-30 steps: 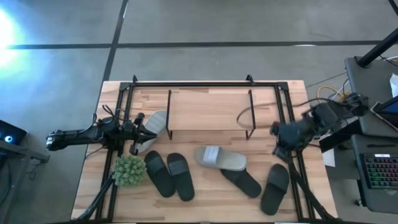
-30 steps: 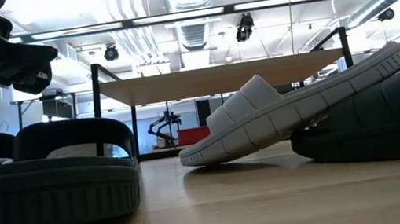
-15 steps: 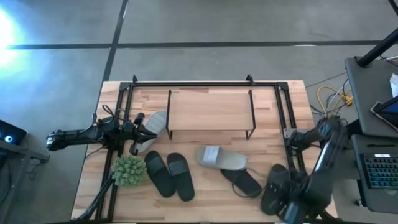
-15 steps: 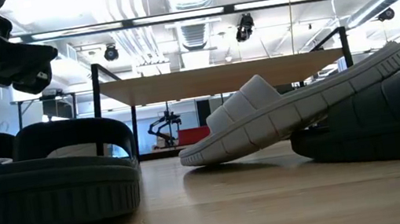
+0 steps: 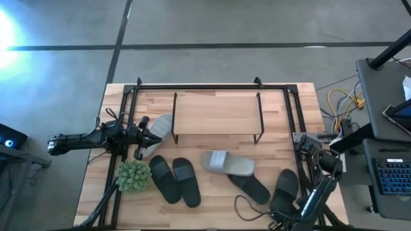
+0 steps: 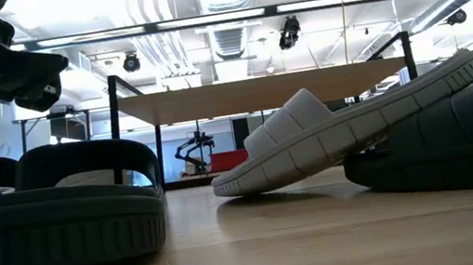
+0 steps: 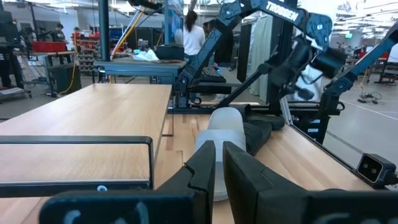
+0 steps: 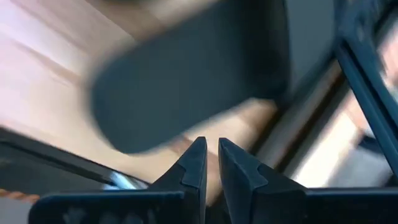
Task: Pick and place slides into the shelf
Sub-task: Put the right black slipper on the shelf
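Note:
The shelf (image 5: 215, 115) stands at the table's far middle, nothing on it. One light grey slide (image 5: 160, 130) lies at its left end, below my left gripper (image 5: 148, 135), which is shut (image 7: 219, 165). Two black slides (image 5: 175, 181) lie side by side near the plant. The second grey slide (image 5: 228, 163) rests tilted on a black slide (image 5: 252, 187). My right gripper (image 5: 286, 220), shut (image 8: 211, 158), hangs by the table's near right corner, beside the last black slide (image 5: 284, 191). My left gripper points level from the table's left, over the grey slide (image 7: 222, 127) by the shelf's left end. Its fingers (image 7: 202, 168) do not touch the slide.
A green spiky plant (image 5: 133, 175) sits near the table's left edge. The black frame (image 5: 295, 122) runs around the table. A dark cable loop (image 5: 247, 206) lies near the right arm. Bare wood shows before the shelf (image 5: 212, 144). People and benches stand in the room beyond.
My right arm has swung from beside the shelf's right end toward the table's near right corner and dropped low beside the black slide there. A cable loop over the table has moved with it. The slides lie as before.

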Robot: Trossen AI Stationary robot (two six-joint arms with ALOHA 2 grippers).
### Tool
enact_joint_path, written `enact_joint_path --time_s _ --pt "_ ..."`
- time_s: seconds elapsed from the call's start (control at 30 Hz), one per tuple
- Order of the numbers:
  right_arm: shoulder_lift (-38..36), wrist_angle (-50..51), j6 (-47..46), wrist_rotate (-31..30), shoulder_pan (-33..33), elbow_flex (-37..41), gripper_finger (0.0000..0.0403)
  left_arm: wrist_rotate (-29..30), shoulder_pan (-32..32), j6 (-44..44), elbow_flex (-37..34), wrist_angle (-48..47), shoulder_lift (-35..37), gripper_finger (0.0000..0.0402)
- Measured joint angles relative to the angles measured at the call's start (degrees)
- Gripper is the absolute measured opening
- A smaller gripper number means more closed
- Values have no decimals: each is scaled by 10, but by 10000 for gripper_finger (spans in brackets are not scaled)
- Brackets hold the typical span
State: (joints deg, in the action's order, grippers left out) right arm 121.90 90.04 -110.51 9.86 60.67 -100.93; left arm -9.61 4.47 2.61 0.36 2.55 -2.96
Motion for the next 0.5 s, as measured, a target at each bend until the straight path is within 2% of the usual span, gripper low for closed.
enact_joint_path --time_s 0.03,0.1,0.27,0.37,0.5 --pt "-3 1 -13 7 0 7 34 0 0 0 0 0 0 17" --pt "-16 -1 -44 -17 0 11 34 0 0 0 0 0 0 17" --pt "-100 -1 -105 -170 17 36 41 0 0 0 0 0 1 17" --pt "-152 -1 -109 -173 22 77 68 0 0 0 0 0 1 17" --pt "-199 -32 -46 -172 22 137 127 0 0 0 0 0 0 17"
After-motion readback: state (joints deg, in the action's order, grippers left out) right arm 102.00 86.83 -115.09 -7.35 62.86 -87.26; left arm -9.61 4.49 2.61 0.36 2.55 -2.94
